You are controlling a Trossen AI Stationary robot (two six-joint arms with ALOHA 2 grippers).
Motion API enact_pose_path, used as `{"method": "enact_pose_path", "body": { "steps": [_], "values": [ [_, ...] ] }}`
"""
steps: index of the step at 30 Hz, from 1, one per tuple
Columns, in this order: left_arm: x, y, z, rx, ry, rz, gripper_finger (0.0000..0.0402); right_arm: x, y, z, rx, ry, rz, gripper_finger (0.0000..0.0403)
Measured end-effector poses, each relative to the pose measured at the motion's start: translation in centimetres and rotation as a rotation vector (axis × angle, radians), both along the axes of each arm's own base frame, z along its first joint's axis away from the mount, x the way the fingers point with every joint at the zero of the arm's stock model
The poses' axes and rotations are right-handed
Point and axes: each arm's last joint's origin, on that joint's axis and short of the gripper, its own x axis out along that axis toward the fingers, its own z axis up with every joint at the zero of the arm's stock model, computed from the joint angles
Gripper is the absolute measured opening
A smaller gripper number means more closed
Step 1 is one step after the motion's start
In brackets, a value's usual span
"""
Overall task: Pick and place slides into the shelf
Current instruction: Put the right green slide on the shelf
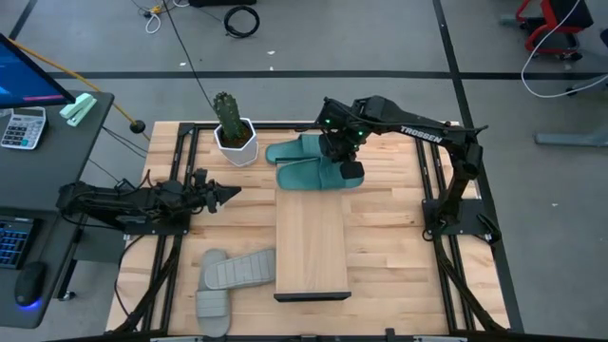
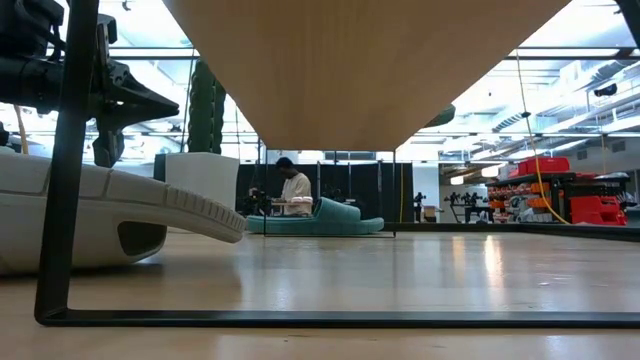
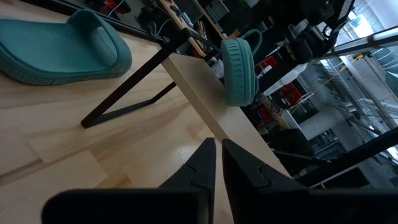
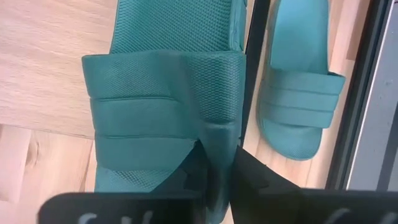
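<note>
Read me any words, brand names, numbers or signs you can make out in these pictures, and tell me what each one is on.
"TROSSEN": white letters along the right arm, read in the high view.
Calculator keys on the side desk: too small to read.
Blue monitor screen at the left edge: nothing legible.
The teal slides, grey slides, shelf and white plant pot show no readable text.

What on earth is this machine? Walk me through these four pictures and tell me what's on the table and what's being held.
It is a robot with two dark arms at a wooden table. One picture looks straight down, one looks across at table height, and two come from cameras on the wrists. The right gripper is pinching the strap of a teal slide at the end of the shelf; another teal slide lies beside it. Two grey slides wait on the table. The left gripper hangs idle, shut. A potted cactus stands behind.
</note>
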Motion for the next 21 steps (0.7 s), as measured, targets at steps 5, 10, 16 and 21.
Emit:
{"method": "enact_pose_path", "body": {
  "steps": [5, 10, 16, 21],
  "values": [
    [0.00, 0.00, 0.00, 0.002, 0.001, 0.000, 0.0034, 0.02, 0.10, 0.00, 0.002, 0.002, 0.000, 0.0053],
    [0.00, 0.00, 0.00, 0.003, 0.001, 0.000, 0.0028, 0.01, 0.12, 0.00, 0.015, 0.002, -0.026, 0.0058],
    [0.00, 0.00, 0.00, 0.006, 0.002, 0.000, 0.0035, 0.01, 0.13, 0.02, 0.021, 0.000, -0.036, 0.0086],
    [0.00, 0.00, -0.01, 0.006, 0.003, 0.000, 0.0033, 0.00, 0.10, 0.01, 0.007, 0.005, -0.042, 0.0120]
  ]
}}
